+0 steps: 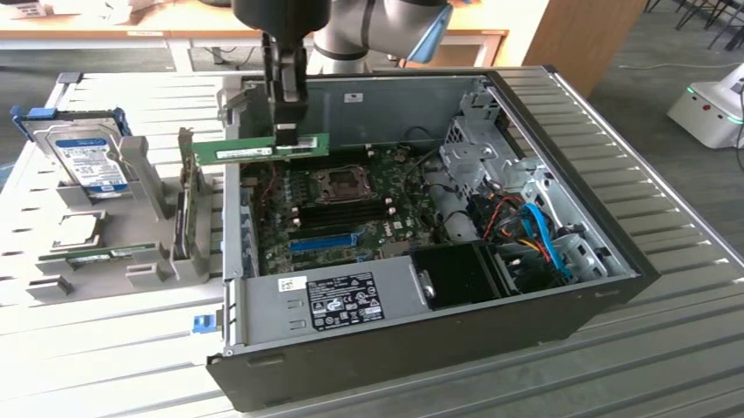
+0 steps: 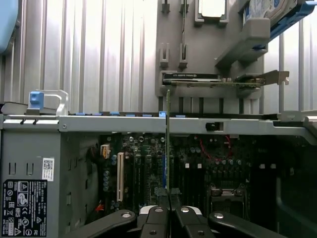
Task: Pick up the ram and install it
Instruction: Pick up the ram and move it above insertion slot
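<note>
On the exterior view's left, a grey holder fixture [image 1: 139, 170] sits on the slatted metal table [image 1: 663, 348]. It carries a hard drive [image 1: 87, 161] with a blue-and-white label standing in a blue caddy. Lower down it holds a second green memory stick [image 1: 107, 256] standing on edge, and an expansion card [image 1: 184, 213] stands on edge at the side nearest the computer. Just beside the fixture is the open desktop computer case [image 1: 465, 348], lying on its side with the motherboard [image 1: 395, 218] facing up. The ram [image 1: 239, 151] is in the air above the case's wall on the exterior view's left, lying lengthwise and level. One end reaches out toward the fixture and the other end sits over the board's upper corner. The gripper [image 1: 286, 131] comes straight down onto it and is clamped narrow on its top edge, somewhat toward the end over the board. In the wrist view the ram [image 2: 168, 129] shows edge-on as a thin line pinched between the black fingers [image 2: 157, 220] of the gripper [image 2: 169, 206], running out over the board and across the case wall. Below it and further toward the exterior view's right lie the CPU socket [image 1: 345, 181], the dark memory slots [image 1: 337, 212] and a bright-blue slot strip [image 1: 322, 242]; the ram is apart from all of them. Blue cables [image 1: 546, 235] curl in the drive bay at the case's far side, and a white machine [image 1: 709, 104] stands on the floor at the exterior view's right edge.
</note>
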`<state>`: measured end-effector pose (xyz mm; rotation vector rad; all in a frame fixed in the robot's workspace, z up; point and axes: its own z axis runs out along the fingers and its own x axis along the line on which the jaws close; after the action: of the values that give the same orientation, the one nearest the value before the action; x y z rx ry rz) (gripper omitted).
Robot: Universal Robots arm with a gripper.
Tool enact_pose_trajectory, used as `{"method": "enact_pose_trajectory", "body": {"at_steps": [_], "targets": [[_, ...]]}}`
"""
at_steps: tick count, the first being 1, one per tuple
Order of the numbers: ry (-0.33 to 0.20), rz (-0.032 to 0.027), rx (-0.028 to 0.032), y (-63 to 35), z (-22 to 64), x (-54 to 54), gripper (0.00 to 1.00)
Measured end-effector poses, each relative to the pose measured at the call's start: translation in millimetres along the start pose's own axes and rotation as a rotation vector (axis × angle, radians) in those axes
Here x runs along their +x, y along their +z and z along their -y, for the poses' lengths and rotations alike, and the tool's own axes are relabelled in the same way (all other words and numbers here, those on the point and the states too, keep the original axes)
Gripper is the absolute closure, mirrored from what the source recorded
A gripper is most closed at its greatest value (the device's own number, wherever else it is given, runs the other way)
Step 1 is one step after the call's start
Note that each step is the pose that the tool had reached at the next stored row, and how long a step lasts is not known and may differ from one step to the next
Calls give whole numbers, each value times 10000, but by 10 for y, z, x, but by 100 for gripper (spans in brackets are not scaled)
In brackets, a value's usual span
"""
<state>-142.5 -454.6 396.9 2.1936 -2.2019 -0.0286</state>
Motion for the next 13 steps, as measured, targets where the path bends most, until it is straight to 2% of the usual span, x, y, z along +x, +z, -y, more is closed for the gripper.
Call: {"method": "enact_pose_trajectory", "body": {"at_steps": [13], "targets": [[-39, -2, 0, -13, 375, -4, 88]]}}
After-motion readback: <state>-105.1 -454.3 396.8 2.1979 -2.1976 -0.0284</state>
